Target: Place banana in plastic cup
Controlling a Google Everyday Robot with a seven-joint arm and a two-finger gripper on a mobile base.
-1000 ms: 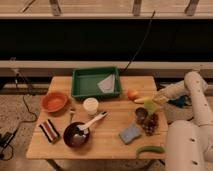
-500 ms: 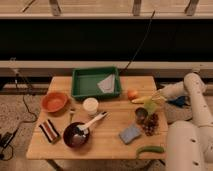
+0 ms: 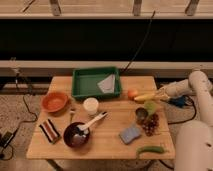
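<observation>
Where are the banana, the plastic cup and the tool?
banana (image 3: 144, 97), camera view, yellow middle.
plastic cup (image 3: 90, 111), camera view, white front wall.
tool (image 3: 159, 93), camera view, tip, at the banana's right end.

Sm. banana (image 3: 145, 96) horiz. in gripper (image 3: 158, 94); cup (image 3: 90, 106) upright

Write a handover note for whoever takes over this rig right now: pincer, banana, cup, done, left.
Pincer: at the right side of the wooden table, against the right end of the small yellow banana; grasp not confirmable.
Banana: just right of the round orange fruit, well away from the cup.
White plastic cup: upright, left of centre, in front of the green plastic tray; no banana in it.
Done: pincer at the banana.
Left: secure it, carry it left, drop it into the cup.
</observation>
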